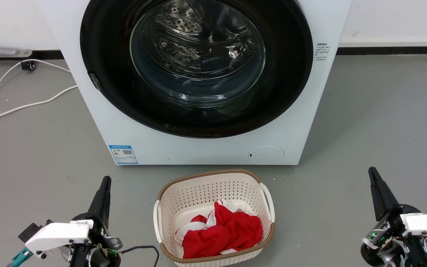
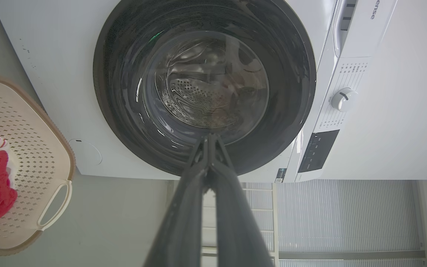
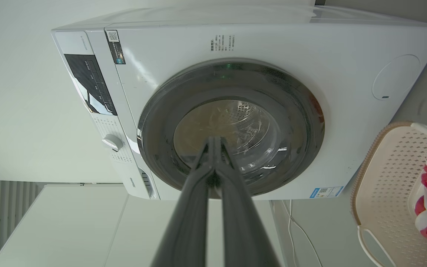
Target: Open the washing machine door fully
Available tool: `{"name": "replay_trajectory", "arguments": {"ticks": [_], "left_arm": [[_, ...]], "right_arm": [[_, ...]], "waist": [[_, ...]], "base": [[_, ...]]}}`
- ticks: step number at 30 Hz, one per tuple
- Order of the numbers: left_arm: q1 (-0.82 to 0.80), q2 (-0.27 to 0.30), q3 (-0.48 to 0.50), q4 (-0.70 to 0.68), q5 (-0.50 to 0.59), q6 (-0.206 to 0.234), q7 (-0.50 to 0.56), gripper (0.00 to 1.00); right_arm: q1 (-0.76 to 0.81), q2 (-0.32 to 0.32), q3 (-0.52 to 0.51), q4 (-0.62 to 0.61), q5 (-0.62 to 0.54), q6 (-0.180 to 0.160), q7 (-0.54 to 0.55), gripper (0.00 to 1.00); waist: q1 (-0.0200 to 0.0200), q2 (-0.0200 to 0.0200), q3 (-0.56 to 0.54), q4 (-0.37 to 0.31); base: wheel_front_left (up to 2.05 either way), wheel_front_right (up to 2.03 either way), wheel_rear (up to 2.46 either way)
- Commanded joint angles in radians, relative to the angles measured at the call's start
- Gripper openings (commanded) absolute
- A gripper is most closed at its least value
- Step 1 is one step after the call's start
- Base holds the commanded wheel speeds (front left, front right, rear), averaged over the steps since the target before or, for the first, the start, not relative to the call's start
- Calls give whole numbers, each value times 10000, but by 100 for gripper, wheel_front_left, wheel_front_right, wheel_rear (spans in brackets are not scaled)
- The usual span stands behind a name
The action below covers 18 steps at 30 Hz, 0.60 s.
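The washing machine door (image 1: 98, 40) is a big glossy black disc with a clear glass bowl in its centre, lying flat against the white machine (image 1: 198, 148); the steel drum shows through the glass. The door (image 2: 124, 44) and the door (image 3: 161, 122) also face each wrist camera, at a distance. A small latch piece sits on its left rim (image 1: 94, 81). My left gripper (image 1: 106, 180) hovers low at the front left, shut and holding nothing. My right gripper (image 1: 372, 171) hovers at the front right, likewise shut and holding nothing. Both are well short of the machine.
A cream laundry basket (image 1: 169, 193) with red and white cloth (image 1: 222, 231) stands on the grey floor between my grippers, just before the machine. White cables (image 1: 20, 107) trail over the floor at the left. A small round white flap (image 1: 266, 154) sits low on the machine's front.
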Motion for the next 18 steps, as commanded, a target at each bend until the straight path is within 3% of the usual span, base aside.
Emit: {"name": "replay_trajectory", "arguments": {"ticks": [1,2,3,18], "left_arm": [[-78,-10,41,6,49,-33,35,0],[-78,-11,42,6,49,-33,36,0],[0,0,1,-1,0,0,-1,100],[26,-14,-352,-528,810,4,-675,100]], "right_arm": [[-130,41,-11,10,-85,0,34,0],[-130,42,-11,10,-77,0,35,0],[0,0,-2,-1,-20,0,-1,100],[253,12,247,-382,-808,0,-673,100]], "waist": [[0,0,0,0],[0,0,0,0],[0,0,0,0],[0,0,7,7]], "base": [[0,0,0],[0,0,0],[0,0,0],[0,0,0]]}}
